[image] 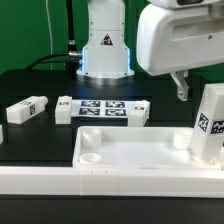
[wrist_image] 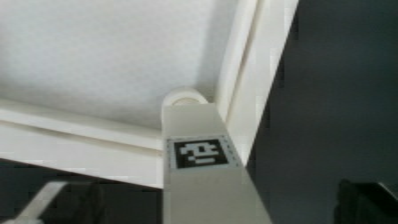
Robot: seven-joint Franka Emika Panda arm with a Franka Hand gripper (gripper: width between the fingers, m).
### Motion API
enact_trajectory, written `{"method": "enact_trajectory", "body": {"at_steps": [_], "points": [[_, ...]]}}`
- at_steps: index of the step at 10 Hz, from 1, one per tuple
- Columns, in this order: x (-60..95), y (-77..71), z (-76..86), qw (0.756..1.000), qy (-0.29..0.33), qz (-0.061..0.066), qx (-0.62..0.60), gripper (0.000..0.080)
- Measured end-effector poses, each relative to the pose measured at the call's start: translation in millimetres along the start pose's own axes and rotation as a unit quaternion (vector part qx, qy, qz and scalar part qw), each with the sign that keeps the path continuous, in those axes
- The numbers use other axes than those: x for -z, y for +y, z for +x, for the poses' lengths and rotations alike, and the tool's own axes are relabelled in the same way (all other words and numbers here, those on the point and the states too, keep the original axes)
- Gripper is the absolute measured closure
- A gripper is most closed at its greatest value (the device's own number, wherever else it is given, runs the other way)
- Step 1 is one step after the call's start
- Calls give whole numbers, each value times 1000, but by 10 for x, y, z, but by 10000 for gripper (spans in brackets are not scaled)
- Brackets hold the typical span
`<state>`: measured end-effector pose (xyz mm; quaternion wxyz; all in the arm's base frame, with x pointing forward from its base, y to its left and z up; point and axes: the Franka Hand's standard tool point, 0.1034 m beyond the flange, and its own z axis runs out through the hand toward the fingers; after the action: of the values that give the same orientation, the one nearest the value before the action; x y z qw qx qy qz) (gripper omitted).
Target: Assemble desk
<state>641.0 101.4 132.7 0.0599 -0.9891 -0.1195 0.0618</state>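
The white tabletop (image: 130,137) lies rim up at the front of the table, with round corner sockets. One white leg (image: 210,125) with a tag stands in its corner at the exterior view's right. In the wrist view this leg (wrist_image: 205,150) runs down to the corner socket (wrist_image: 185,100) of the tabletop (wrist_image: 107,60). My gripper (image: 183,92) hangs above and just behind the leg. In the wrist view the gripper (wrist_image: 205,205) is open, its dark fingers (wrist_image: 43,205) well apart from the leg's sides. Two loose legs (image: 25,108) (image: 65,109) lie at the left.
The marker board (image: 112,108) lies behind the tabletop. The long white rail (image: 100,182) runs along the front edge. Another white piece (image: 3,132) shows at the left edge. The robot base (image: 105,50) stands at the back.
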Motion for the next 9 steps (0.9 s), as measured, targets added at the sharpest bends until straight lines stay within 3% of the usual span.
{"method": "enact_trajectory", "body": {"at_steps": [2, 5, 7, 8, 9], "points": [[51, 13, 147, 1000, 8, 1, 1, 151], [24, 27, 211, 1000, 20, 0, 17, 151], [-76, 55, 166, 1000, 21, 0, 22, 399], [-123, 49, 130, 1000, 17, 0, 22, 399], [-130, 51, 131, 1000, 18, 0, 22, 510]]}}
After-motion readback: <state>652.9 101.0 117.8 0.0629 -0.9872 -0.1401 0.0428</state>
